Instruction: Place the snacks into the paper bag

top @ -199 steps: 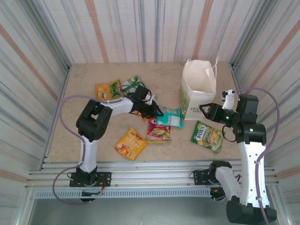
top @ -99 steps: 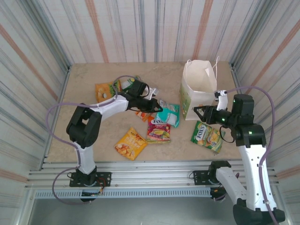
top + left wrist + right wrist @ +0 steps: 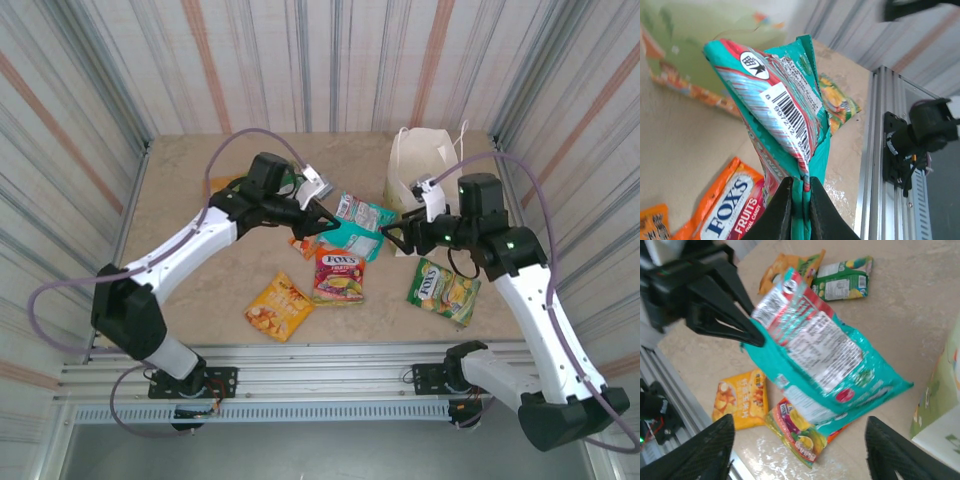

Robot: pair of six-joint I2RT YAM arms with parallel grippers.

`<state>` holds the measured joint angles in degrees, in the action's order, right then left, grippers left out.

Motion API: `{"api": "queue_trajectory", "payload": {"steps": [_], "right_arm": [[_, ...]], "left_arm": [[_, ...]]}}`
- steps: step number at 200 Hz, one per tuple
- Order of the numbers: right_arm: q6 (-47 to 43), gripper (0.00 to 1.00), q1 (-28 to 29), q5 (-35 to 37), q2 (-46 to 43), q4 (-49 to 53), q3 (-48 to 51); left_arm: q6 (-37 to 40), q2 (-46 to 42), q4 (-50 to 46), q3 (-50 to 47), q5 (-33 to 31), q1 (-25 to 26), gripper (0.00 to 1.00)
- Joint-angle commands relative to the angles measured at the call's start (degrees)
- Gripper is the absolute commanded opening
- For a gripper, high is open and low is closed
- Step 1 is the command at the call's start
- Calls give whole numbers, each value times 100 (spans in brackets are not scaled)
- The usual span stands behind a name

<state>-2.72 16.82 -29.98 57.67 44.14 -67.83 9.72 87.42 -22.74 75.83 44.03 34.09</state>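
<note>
Teal packet [image 3: 357,224] is pinched by one edge in the left gripper [image 3: 333,222], jaws closed tight on the foil. It is held up over the middle of the table [image 3: 180,260], just beside the paper bag [image 3: 425,190] and not in it.

Right gripper [image 3: 396,239] has its jaws spread wide and nothing between them. It points at the teal packet from the bag side, near but apart.

Count:
- Snacks, seven in all, one held and six lying flat.
- Bags, one: white paper, upright at the far right of the table, mouth open.
- Grippers, two.

Top view, lying packets:
- pink-red FOX'S bag [image 3: 340,277]
- green FOX'S bag [image 3: 443,288], near the foot of the paper bag
- yellow-orange bag [image 3: 280,306], nearest the table's front edge
- sliver of a tiny orange sachet [image 3: 301,243], under the teal packet

Right wrist view:
- The orange packet [image 3: 785,266] and the green-white packet [image 3: 842,279] lie side by side at the far end. From above, the left arm largely covers them.
- The teal packet's printed back faces this camera.
- The green FOX'S bag is out of this frame.

Left wrist view:
- Shows the grip itself, both fingers [image 3: 777,212] meeting on the teal seam, barcode side up.
- The FOX'S lettering on the pink-red bag is readable here.
- The paper bag's green-orange print is a blur behind.
</note>
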Motion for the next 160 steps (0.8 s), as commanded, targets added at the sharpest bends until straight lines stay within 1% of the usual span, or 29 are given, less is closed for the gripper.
{"api": "queue_trajectory", "payload": {"steps": [1, 29, 37, 66, 94, 130, 144, 148, 160], "right_arm": [[-752, 75, 93, -38, 359, 33, -399], [-1098, 76, 98, -411, 904, 384, -891], [-1167, 77, 102, -538, 1026, 472, -1003], [-1333, 77, 96, -1067, 1404, 836, -1244], [-1372, 76, 111, -1567, 1555, 934, -1199], [-1371, 74, 163, -1550, 1664, 982, -1109], [-1345, 69, 174, -1620, 1693, 967, -1073], [-1345, 66, 167, -1648, 1695, 977, -1067], [-1337, 53, 174, -1669, 1692, 1013, -1058]], "left_arm": [[1128, -496, 63, -109, 539, -24, 1], [1589, -577, -145, 45, 724, -10, 1], [1715, -579, -198, 77, 683, 5, 2], [1879, -566, -342, 216, 530, 13, 2], [1894, -524, -341, 320, 465, 17, 2], [1904, -486, -310, 440, 667, 18, 2], [1824, -462, -220, 449, 689, 15, 2], [1794, -455, -187, 460, 690, 17, 2], [1644, -417, -101, 508, 583, 13, 2]]}}
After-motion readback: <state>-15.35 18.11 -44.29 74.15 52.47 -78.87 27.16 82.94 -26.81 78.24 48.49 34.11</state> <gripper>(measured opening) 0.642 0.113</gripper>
